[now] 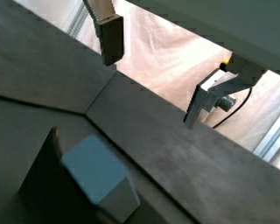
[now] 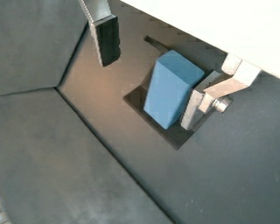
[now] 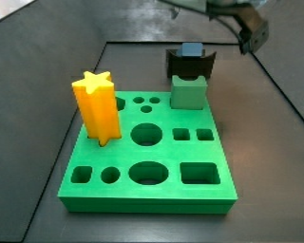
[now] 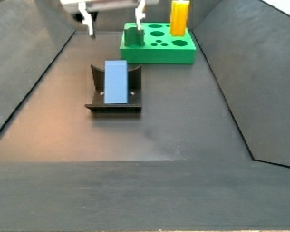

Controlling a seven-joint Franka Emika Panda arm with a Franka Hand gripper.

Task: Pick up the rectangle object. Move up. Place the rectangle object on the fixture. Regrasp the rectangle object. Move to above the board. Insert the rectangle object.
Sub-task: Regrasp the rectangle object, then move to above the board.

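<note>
Slate-blue block: one smooth matte rectangle object is leaning in the notch of the fixture, towards the counter's middle.
Fixture: one dark L-shaped bracket is cradling the block, free of any grip.
Gripper: the gripper is hanging above the counter between fixture and board; its two silver plates are standing wide apart, holding nothing.
Board: one bright green square plate with cut-outs is sitting near the far edge.
Other pieces: one yellow star prism and one green cube-like block are standing on the board.
Progress: pickup and placement are looking done; regrasp, transfer and insertion are remaining.
</note>
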